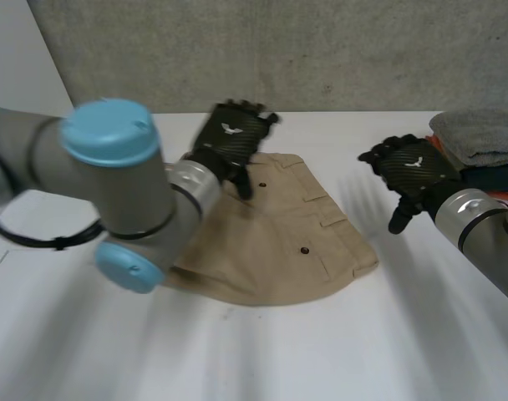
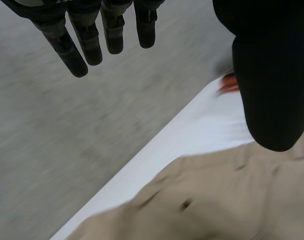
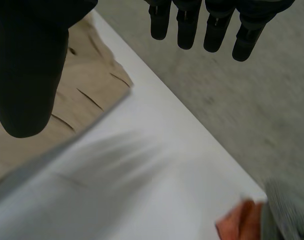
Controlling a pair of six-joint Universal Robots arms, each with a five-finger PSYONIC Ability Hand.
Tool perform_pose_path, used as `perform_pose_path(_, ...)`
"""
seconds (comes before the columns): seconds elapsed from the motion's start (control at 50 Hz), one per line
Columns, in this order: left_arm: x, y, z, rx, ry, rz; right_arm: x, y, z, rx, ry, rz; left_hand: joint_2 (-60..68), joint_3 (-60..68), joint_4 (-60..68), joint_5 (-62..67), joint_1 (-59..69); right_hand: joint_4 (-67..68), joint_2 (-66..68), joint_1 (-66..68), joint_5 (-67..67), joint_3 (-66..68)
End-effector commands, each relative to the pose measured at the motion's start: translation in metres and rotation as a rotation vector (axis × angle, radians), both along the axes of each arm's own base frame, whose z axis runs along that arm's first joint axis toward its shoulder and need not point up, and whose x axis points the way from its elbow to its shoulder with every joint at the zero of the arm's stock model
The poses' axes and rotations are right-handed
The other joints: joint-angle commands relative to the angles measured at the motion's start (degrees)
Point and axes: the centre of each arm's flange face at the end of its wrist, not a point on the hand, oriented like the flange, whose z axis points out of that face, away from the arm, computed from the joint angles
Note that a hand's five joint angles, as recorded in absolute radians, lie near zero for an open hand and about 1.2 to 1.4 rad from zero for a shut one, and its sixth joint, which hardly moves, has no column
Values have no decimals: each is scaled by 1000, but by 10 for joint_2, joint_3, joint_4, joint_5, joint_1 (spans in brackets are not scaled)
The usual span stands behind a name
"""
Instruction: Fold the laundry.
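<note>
Tan shorts (image 1: pixel 279 238) lie folded on the white table (image 1: pixel 237 351), with pocket flaps and small buttons facing up. My left hand (image 1: pixel 229 138) hovers above the far left part of the shorts, fingers straight and holding nothing. In the left wrist view its fingers (image 2: pixel 99 37) reach past the table's far edge, and the tan cloth (image 2: pixel 217 200) lies under the palm. My right hand (image 1: pixel 413 171) hangs over bare table to the right of the shorts, relaxed and holding nothing. The right wrist view shows its fingers (image 3: pixel 212 25) and thumb (image 3: pixel 27 75) apart, the shorts (image 3: pixel 87 95) beside the thumb.
A stack of folded laundry stands at the table's far right: a grey towel (image 1: pixel 480 134) over an orange piece (image 1: pixel 442 146) and a blue one (image 1: pixel 496 177). A grey wall (image 1: pixel 279 50) runs behind the table. The near half of the table is bare.
</note>
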Motion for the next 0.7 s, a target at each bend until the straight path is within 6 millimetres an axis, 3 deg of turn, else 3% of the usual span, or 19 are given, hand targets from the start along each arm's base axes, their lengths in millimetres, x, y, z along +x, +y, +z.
perform_pose_path(0.02, 63, 24, 5, 75, -81, 236, 23, 30, 3, -85, 139, 216, -18, -20, -13, -26, -10, -19, -17, -23, -24, -16)
perform_pose_path(0.08, 84, 41, -14, 138, -158, 252, 27, 39, -7, -67, 209, 252, 2, 0, 7, -5, 10, 67, 69, 63, 62, 69)
perform_pose_path(0.1, 94, 46, -25, 171, -196, 263, 27, 41, -11, -52, 223, 255, 83, 80, 87, 75, 90, 81, 82, 77, 75, 83)
perform_pose_path(0.2, 120, 53, -55, 273, -275, 276, 30, 52, -41, 86, 277, 262, 231, 229, 236, 224, 239, 135, 136, 131, 129, 137)
perform_pose_path(0.26, 127, 54, -66, 322, -285, 251, 30, 55, -56, 138, 285, 265, 257, 254, 261, 249, 264, 166, 168, 162, 161, 169)
perform_pose_path(0.36, 132, 49, -73, 361, -278, 221, 32, 54, -70, 161, 272, 263, 243, 241, 248, 236, 251, 168, 170, 164, 163, 170)
perform_pose_path(0.48, 131, 34, -80, 379, -270, 209, 35, 47, -77, 139, 226, 235, 122, 120, 127, 115, 130, 222, 223, 218, 217, 224)
perform_pose_path(0.54, 128, 26, -86, 391, -272, 198, 35, 39, -79, 115, 204, 202, 85, 83, 90, 77, 93, 428, 430, 424, 423, 430)
perform_pose_path(0.58, 124, 23, -90, 395, -276, 189, 36, 34, -77, 90, 179, 175, 83, 81, 88, 76, 91, 677, 678, 673, 671, 679)
perform_pose_path(0.7, 113, 15, -98, 377, -288, 169, 36, 32, -73, 77, 137, 156, 46, 44, 51, 39, 54, 678, 680, 674, 673, 680)
